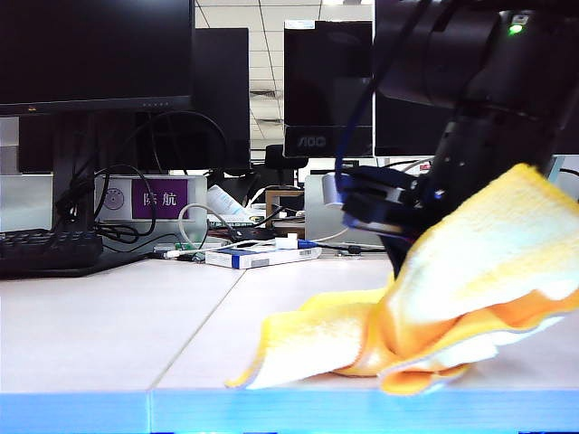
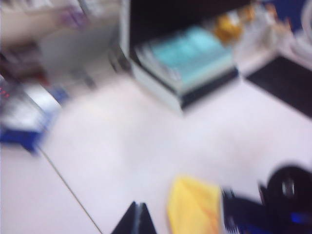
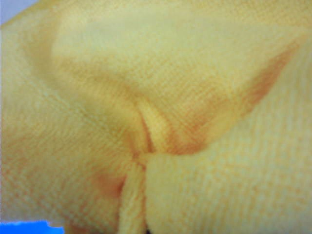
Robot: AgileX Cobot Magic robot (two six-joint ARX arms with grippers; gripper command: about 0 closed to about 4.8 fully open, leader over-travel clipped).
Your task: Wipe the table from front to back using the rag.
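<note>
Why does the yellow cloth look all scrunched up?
The rag is bunched, not flat: the right gripper, shut on it, lifts one side while its low corner rests at the table front edge. The shut left gripper holds nothing.

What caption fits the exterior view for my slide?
Right gripper, shut on the yellow rag, drags it along the table near the front edge; left gripper out of this view.

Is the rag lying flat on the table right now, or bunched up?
Bunched: the rag is gathered and lifted at the right gripper, its lower folds trailing on the table.
</note>
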